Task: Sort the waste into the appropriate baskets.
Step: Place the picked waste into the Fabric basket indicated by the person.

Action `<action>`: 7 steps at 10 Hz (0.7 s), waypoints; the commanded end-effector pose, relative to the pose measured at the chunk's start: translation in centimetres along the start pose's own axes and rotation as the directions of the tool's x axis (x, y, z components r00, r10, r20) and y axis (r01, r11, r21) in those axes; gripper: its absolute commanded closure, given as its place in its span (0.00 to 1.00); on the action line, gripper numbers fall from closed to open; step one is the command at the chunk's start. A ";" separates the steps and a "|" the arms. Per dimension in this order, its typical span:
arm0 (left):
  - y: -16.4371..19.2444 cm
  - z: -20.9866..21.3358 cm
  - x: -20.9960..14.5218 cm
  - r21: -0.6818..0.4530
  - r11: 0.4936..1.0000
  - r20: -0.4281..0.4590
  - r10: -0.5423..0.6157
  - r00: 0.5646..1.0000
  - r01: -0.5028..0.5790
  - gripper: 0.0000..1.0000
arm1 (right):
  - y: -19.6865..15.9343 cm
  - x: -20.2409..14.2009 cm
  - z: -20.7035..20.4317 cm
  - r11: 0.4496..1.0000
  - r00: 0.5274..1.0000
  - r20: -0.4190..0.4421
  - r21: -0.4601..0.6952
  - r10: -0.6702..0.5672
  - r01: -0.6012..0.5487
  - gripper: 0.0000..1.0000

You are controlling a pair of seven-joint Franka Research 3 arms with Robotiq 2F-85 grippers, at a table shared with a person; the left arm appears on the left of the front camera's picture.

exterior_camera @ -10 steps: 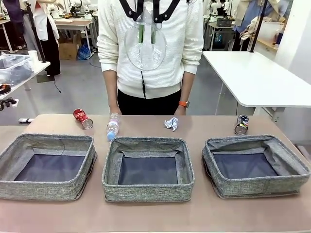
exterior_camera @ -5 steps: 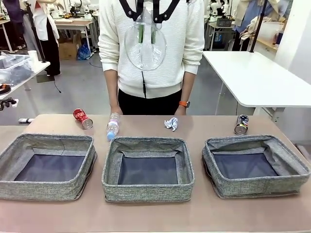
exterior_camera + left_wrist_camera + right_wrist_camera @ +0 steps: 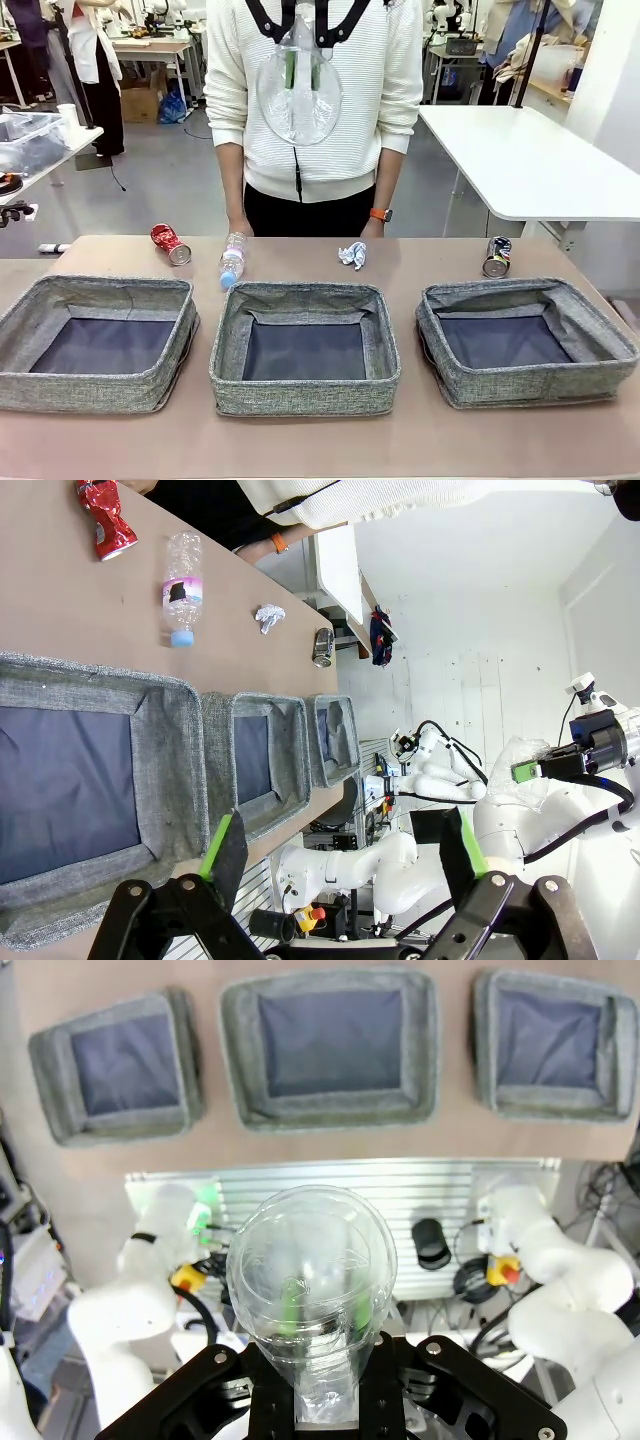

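Front view: the clear plastic cup [image 3: 298, 95] hangs high above the table [image 3: 420, 440], pinched between the right arm's fingers [image 3: 268, 1398]. The left arm's fingers [image 3: 212, 845] stand wide apart, holding nothing. Beyond the three baskets [image 3: 305, 395], near the table's far edge, lie the crushed red can [image 3: 170, 243], bottle [image 3: 232, 260], paper wad [image 3: 352, 255] and dark can [image 3: 497, 256].

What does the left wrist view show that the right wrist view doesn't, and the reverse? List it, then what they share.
Left wrist, not right wrist: on the table, crushed red can, clear bottle, paper wad and dark can; also the open left pincer. Right wrist, not left: a close look at the right pincer shut on the clear plastic cup. Both: the three grey baskets.
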State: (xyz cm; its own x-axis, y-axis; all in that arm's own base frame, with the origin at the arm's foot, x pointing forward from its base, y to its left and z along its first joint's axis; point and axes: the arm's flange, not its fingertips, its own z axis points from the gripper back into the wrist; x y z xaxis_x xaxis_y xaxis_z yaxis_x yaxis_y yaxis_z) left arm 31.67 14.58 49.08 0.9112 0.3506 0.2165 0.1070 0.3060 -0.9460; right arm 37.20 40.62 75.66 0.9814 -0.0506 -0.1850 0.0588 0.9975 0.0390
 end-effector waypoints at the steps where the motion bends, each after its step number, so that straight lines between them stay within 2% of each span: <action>1: -0.2 0.0 0.1 -0.019 1.000 0.005 -0.014 1.000 0.014 0.00 | -0.2 0.0 0.0 1.000 1.000 0.013 -0.011 0.021 -0.021 0.79; 7: -0.2 0.0 0.1 -0.019 1.000 0.005 -0.014 1.000 0.014 0.00 | -0.2 0.0 0.0 1.000 1.000 0.013 -0.011 0.021 -0.021 0.79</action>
State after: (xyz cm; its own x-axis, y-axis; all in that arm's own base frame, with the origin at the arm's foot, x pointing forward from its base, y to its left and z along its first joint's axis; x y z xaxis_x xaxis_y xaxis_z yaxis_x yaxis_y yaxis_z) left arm 31.67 14.58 49.08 0.9112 0.3506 0.2166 0.1071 0.3060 -0.9460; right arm 37.20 40.62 75.66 0.9814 -0.0503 -0.1850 0.0585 0.9975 0.0390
